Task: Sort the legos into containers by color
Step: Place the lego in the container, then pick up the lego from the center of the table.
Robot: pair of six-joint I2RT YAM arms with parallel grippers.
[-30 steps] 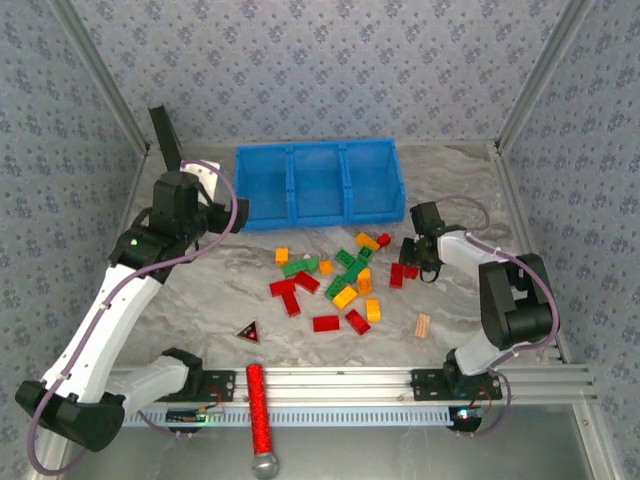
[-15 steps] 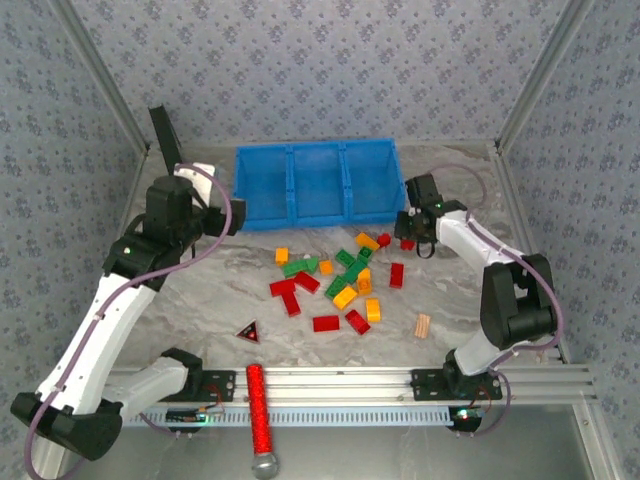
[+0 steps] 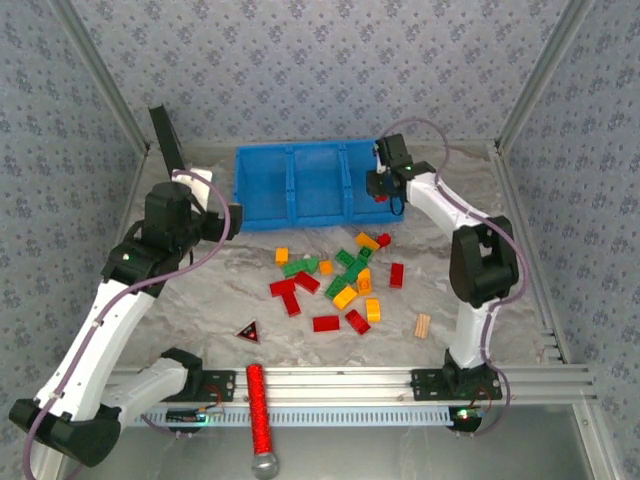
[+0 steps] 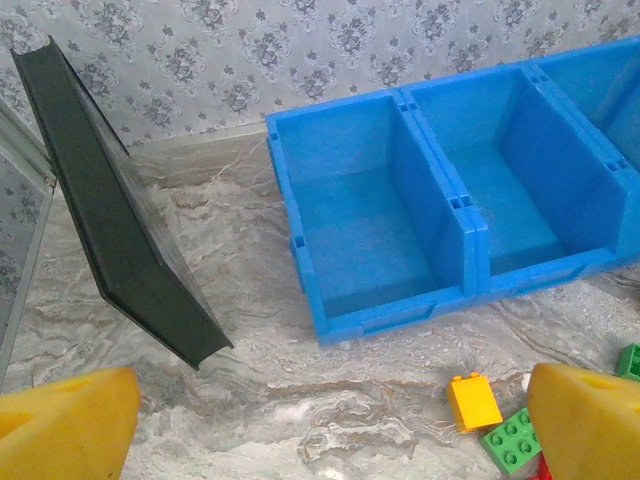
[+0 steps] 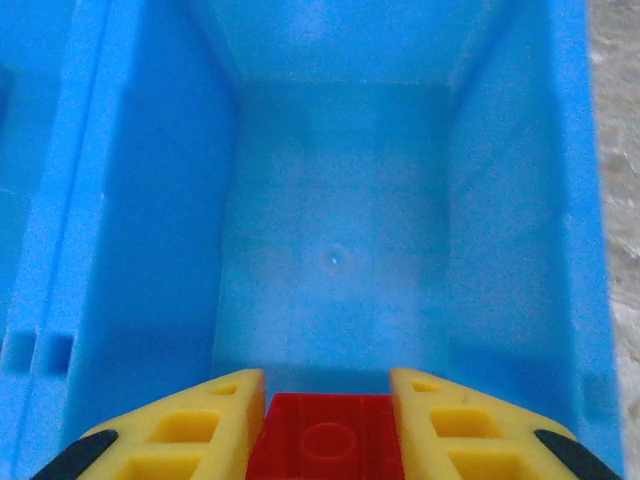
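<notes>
The blue three-compartment bin (image 3: pixel 316 185) stands at the back of the table. My right gripper (image 3: pixel 383 193) hangs over its right compartment (image 5: pixel 340 260), shut on a red lego (image 5: pixel 327 440) held between the yellow fingers (image 5: pixel 190 425). Several red, green and yellow-orange legos (image 3: pixel 340 280) lie scattered in front of the bin. My left gripper (image 3: pixel 230 220) hovers left of the bin, open, with only bare table between its yellow fingertips (image 4: pixel 70 425). An orange lego (image 4: pixel 473 401) and a green one (image 4: pixel 513 438) lie close to its right finger.
A dark flat panel (image 4: pixel 110 220) leans at the back left. A tan ridged wooden piece (image 3: pixel 423 326) lies right of the pile, a dark red-edged triangle (image 3: pixel 248 331) left of it. A red cylinder (image 3: pixel 258 410) rests on the front rail.
My right gripper lifted the red lego from the table right of the pile and carried it back-left over the bin's right compartment. The left arm shifted slightly.
</notes>
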